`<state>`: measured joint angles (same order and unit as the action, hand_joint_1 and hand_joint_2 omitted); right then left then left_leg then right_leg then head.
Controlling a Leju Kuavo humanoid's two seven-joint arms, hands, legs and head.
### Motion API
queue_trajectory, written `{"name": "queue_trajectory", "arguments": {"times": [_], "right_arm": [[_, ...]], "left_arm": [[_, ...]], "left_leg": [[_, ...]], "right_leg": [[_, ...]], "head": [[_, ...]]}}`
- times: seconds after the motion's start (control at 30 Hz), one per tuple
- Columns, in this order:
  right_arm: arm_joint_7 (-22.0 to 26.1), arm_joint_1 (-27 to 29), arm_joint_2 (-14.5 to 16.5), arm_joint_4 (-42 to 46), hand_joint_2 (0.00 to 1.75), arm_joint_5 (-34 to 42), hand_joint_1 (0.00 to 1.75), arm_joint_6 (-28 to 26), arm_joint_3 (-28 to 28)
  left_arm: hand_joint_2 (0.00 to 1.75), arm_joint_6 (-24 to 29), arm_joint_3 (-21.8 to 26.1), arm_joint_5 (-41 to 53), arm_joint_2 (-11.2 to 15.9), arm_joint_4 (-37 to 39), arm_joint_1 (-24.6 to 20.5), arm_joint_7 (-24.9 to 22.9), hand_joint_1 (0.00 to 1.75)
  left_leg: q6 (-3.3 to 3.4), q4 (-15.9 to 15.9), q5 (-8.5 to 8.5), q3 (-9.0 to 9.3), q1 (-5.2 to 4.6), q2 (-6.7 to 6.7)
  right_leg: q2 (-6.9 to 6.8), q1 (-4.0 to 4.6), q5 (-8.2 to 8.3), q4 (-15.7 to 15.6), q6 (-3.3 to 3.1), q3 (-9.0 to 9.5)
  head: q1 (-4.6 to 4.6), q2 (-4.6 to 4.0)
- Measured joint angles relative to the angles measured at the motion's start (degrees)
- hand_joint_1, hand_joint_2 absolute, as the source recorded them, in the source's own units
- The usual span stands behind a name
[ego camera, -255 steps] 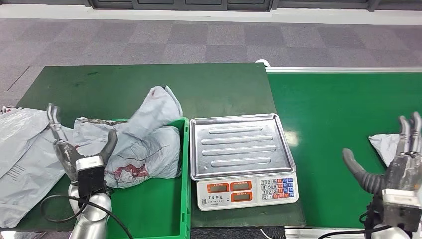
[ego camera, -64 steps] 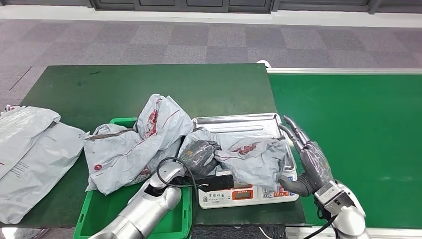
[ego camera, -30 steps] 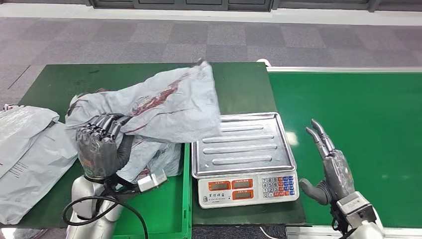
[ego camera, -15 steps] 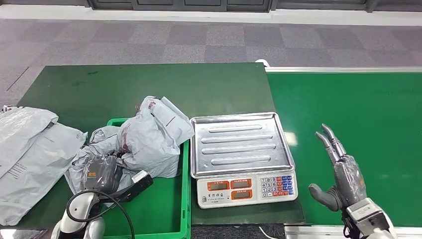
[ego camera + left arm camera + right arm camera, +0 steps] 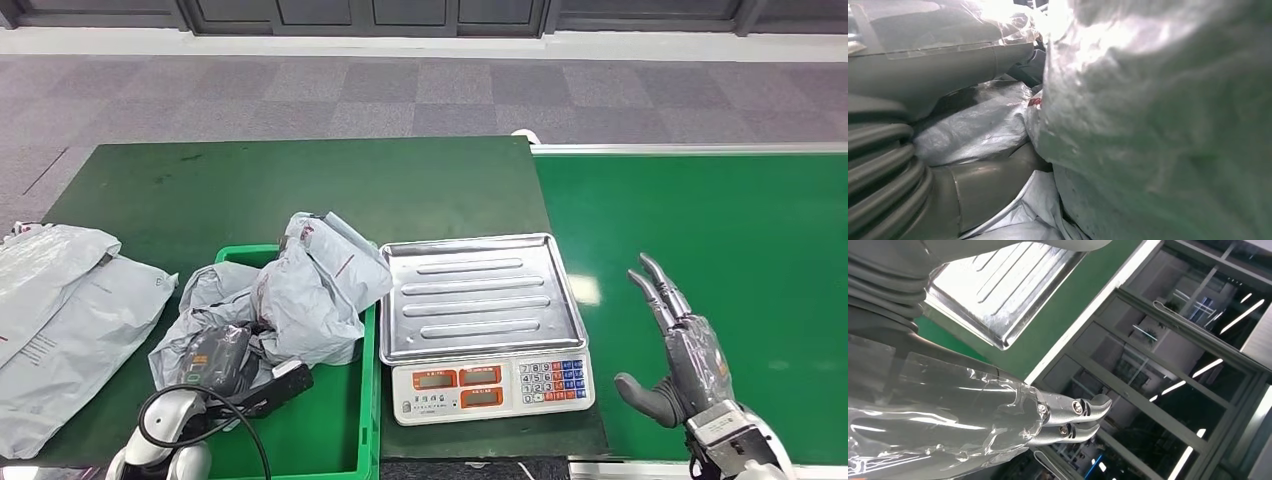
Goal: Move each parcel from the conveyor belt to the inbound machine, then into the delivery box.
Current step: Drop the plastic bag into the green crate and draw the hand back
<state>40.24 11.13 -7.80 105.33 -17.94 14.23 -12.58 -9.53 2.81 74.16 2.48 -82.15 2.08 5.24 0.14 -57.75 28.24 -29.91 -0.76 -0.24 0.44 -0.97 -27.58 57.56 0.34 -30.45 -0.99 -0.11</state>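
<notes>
Your left hand [image 5: 215,357] lies against the parcel [image 5: 310,290] in the crate [image 5: 365,400], grip unclear; your right hand [image 5: 685,345], at the scale's [image 5: 480,310] 3 o'clock, hangs empty, fingers spread.

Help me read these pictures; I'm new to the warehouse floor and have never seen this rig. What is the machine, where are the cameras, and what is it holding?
It is a humanoid robot with two silver arms and many-fingered hands. The head view looks down from its body; the other two come from cameras at its wrists. On the green table stands a weighing scale, its steel tray bare. Beside it is a green box with crumpled grey parcels in it, and flat grey bags lie at the table's far left. The left hand is down among the parcels; whether it grips one is unclear. The right hand hovers with its fingers apart over the green conveyor belt, holding nothing.
</notes>
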Motion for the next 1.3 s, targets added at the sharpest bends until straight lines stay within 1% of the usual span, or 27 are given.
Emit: {"name": "queue_trajectory", "arguments": {"times": [0.1, 0.23, 0.3, 0.37, 0.43, 0.5, 0.57, 0.63, 0.8, 0.87, 0.97, 1.07, 1.13, 1.23, 1.3], "right_arm": [[0.00, -0.01, 0.02, 0.13, 0.00, 0.00, 0.00, 0.00, -0.23], [0.00, 0.00, 0.02, 0.15, 0.00, 0.02, 0.00, 0.01, -0.30], [0.00, 0.11, 0.03, 0.20, 0.00, 0.17, 0.00, 0.05, -0.32], [0.01, 0.49, 0.09, 0.43, 0.00, 0.45, 0.00, 0.37, -0.50], [0.01, 0.86, 0.27, 0.75, 0.00, 0.67, 0.00, 1.18, -0.81], [-0.01, 0.98, 0.44, 0.90, 0.00, 0.89, 0.00, 1.88, -1.04], [-0.13, 0.94, 0.51, 0.91, 0.00, 1.27, 0.00, 2.04, -1.14], [-0.42, 0.88, 0.52, 0.91, 0.00, 1.73, 0.00, 1.98, -1.16], [-0.61, 1.18, 0.50, 0.92, 0.00, 3.03, 0.00, 1.70, -1.26], [-0.50, 1.65, 0.51, 1.00, 0.00, 3.33, 0.00, 1.71, -1.35], [-0.26, 2.33, 0.51, 1.24, 0.00, 3.57, 0.00, 1.72, -1.89], [-0.08, 2.78, 0.50, 1.34, 0.00, 3.62, 0.00, 1.62, -2.26], [-0.03, 2.93, 0.50, 1.37, 0.00, 3.63, 0.00, 1.47, -2.28], [-0.02, 2.98, 0.50, 1.37, 0.00, 3.64, 0.00, 1.20, -2.28], [-0.02, 2.96, 0.50, 1.37, 0.00, 3.78, 0.00, 1.01, -2.28]], "left_arm": [[1.75, -0.03, -0.14, -0.12, 0.13, -0.15, 0.19, 0.01, 1.75], [1.75, 0.05, -0.35, -0.21, 0.19, -0.19, 0.45, 0.09, 0.00], [1.75, 1.60, -0.41, -0.98, 0.19, -0.22, 0.60, 0.77, 0.00], [1.75, 5.30, -0.49, -3.03, 0.18, -0.70, 0.69, 2.48, 0.00], [0.87, 10.96, -0.54, -8.22, 0.05, -2.01, 0.64, 5.28, 0.00], [0.00, 17.36, -0.33, -15.89, -0.26, -3.63, 0.52, 8.59, 0.00], [0.00, 23.63, 0.07, -22.39, -0.73, -5.41, 0.46, 11.89, 0.00], [0.00, 29.48, 0.42, -26.59, -1.22, -7.29, 0.30, 15.17, 0.00], [0.00, 42.26, 1.45, -30.17, -2.72, -10.90, 0.18, 22.15, 0.00], [0.00, 45.91, 1.68, -31.23, -3.18, -12.05, 0.16, 24.05, 0.00], [0.00, 48.80, 2.05, -34.90, -4.03, -13.63, 0.17, 28.46, 0.00], [0.00, 49.39, 2.89, -37.61, -5.31, -14.86, 0.16, 32.84, 0.00], [0.00, 49.45, 3.22, -37.97, -5.94, -15.33, 0.15, 34.06, 0.00], [0.00, 49.20, 3.37, -38.78, -6.42, -15.52, 0.14, 34.18, 0.00], [0.87, 47.11, 3.05, -42.66, -6.42, -15.53, 0.12, 34.28, 0.00]], "left_leg": [[-0.07, 0.02, 0.05, 0.06, 0.00, 0.00], [-0.11, 0.03, 0.13, 0.11, 0.00, 0.00], [-0.12, 0.03, 0.18, 0.14, 0.00, 0.00], [-0.12, 0.03, 0.21, 0.16, 0.00, 0.00], [-0.14, 0.03, 0.19, 0.12, 0.00, -0.01], [-0.16, 0.03, 0.16, 0.01, 0.02, -0.01], [-0.16, 0.02, 0.09, 0.01, 0.05, 0.00], [-0.17, 0.01, -0.02, -0.01, 0.05, -0.03], [-0.16, -0.04, -0.13, -0.34, 0.03, -0.06], [-0.15, -0.05, -0.13, -0.41, 0.03, -0.07], [-0.15, -0.06, -0.12, -0.50, 0.02, -0.07], [-0.14, -0.07, -0.13, -0.52, 0.02, -0.05], [-0.13, -0.07, -0.14, -0.52, 0.01, -0.05], [-0.12, -0.07, -0.16, -0.52, 0.02, -0.05], [-0.13, -0.07, -0.18, -0.52, 0.02, -0.04]], "right_leg": [[-0.03, 0.00, -0.12, 0.01, -0.02, 0.08], [-0.03, 0.00, -0.22, 0.01, -0.03, 0.15], [-0.03, 0.00, -0.27, 0.01, -0.06, 0.13], [-0.02, 0.00, -0.30, 0.01, -0.07, 0.09], [-0.02, 0.00, -0.29, 0.01, -0.08, 0.06], [0.02, 0.03, -0.24, 0.02, -0.09, -0.03], [0.04, 0.05, -0.18, 0.02, -0.06, -0.20], [0.02, 0.05, -0.06, 0.02, -0.01, -0.42], [0.03, 0.03, 0.12, 0.02, 0.05, -0.81], [0.03, 0.02, 0.13, 0.01, 0.06, -0.86], [0.01, 0.02, 0.13, 0.00, 0.07, -0.92], [0.02, 0.01, 0.15, 0.00, 0.08, -0.95], [0.02, 0.01, 0.17, -0.01, 0.09, -0.97], [0.02, 0.01, 0.20, -0.01, 0.09, -0.98], [0.02, 0.02, 0.21, -0.01, 0.08, -1.00]], "head": [[0.00, 0.00], [0.00, 0.00], [-0.01, 0.00], [-0.01, 0.00], [-0.01, 0.00], [0.00, 0.00], [0.00, 0.00], [-0.01, 0.00], [-0.01, 0.00], [-0.01, 0.00], [-0.01, 0.00], [-0.01, 0.00], [-0.01, 0.00], [-0.01, 0.00], [-0.01, 0.00]]}}
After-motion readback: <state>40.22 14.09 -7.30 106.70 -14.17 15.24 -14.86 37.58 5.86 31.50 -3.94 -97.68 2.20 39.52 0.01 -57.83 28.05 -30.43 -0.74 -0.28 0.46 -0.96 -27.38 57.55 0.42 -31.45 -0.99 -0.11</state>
